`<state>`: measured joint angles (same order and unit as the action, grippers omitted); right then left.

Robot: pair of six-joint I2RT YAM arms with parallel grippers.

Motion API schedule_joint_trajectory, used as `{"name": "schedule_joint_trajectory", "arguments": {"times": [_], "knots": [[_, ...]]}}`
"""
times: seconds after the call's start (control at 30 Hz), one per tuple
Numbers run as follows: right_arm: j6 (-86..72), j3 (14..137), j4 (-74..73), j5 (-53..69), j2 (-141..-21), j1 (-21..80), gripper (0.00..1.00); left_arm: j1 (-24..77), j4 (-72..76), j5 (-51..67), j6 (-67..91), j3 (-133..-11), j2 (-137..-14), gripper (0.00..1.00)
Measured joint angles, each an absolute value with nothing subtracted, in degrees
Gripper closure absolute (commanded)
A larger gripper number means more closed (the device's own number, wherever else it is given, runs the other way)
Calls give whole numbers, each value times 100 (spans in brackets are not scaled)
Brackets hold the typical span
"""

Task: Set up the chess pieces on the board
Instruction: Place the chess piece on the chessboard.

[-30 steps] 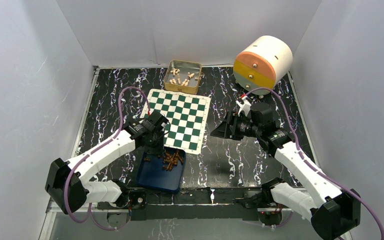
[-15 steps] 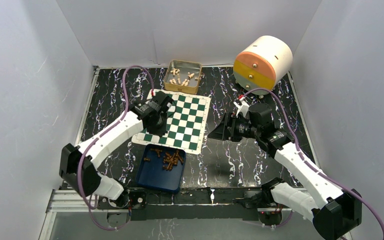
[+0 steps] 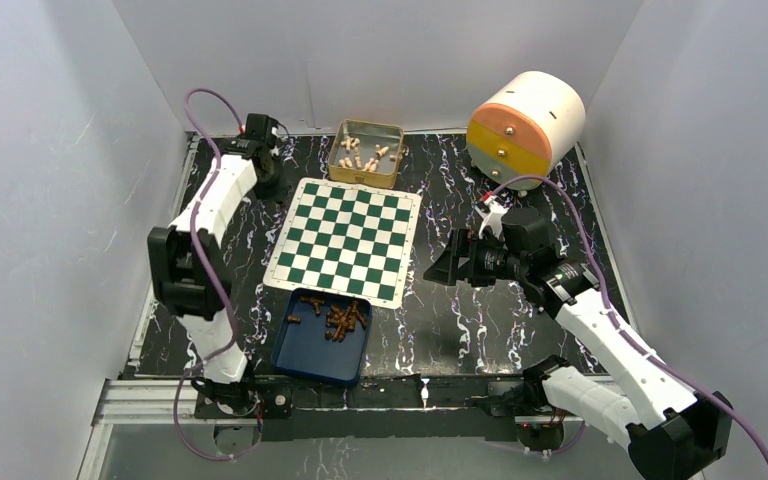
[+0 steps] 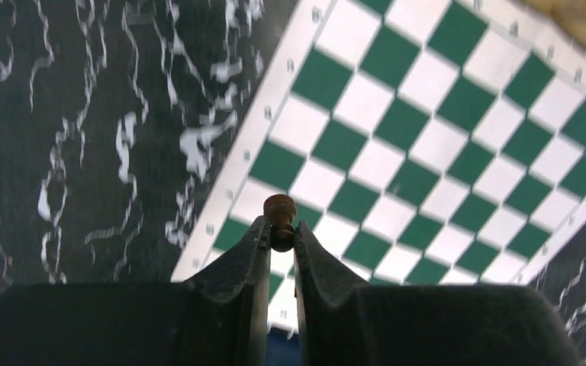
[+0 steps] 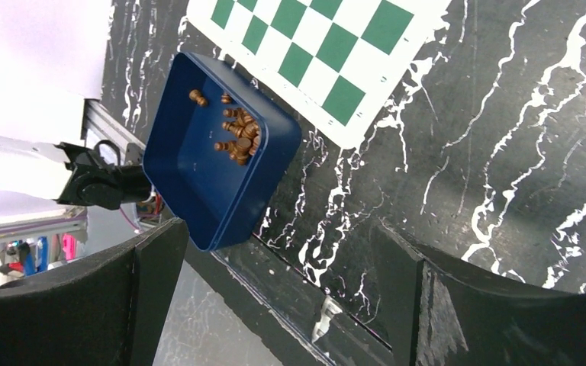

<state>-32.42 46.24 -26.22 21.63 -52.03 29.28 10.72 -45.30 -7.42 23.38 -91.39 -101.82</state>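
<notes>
Pinching one brown chess piece: left end effector. Right end effector gaping, empty. One board.

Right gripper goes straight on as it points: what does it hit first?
The right gripper likely meets bare table beside the blue tray, near a corner of the board; depth unclear, the tray's rim might come first.

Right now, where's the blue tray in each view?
Top external: blue tray low centre, off the board's near edge.
Left wrist: not clearly in it; at most a dark blue sliver, bottom centre.
Right wrist: left of centre, chess pieces inside.
Shared landmark: the green-and-white board, in all three.
</notes>
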Motion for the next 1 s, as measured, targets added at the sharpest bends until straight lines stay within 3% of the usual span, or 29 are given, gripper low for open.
{"name": "schedule_joint_trajectory", "arguments": {"times": [0.5, 1.0], "knots": [[-3242, 4862, -3000, 1684, -5374, 2928, 1, 768, -4296, -204, 2414, -12401, -13526, 97], [-3319, 4950, -3039, 1514, -5465, 2928, 1, 779, -4372, 342, 2447, -12796, -13850, 96]]}}
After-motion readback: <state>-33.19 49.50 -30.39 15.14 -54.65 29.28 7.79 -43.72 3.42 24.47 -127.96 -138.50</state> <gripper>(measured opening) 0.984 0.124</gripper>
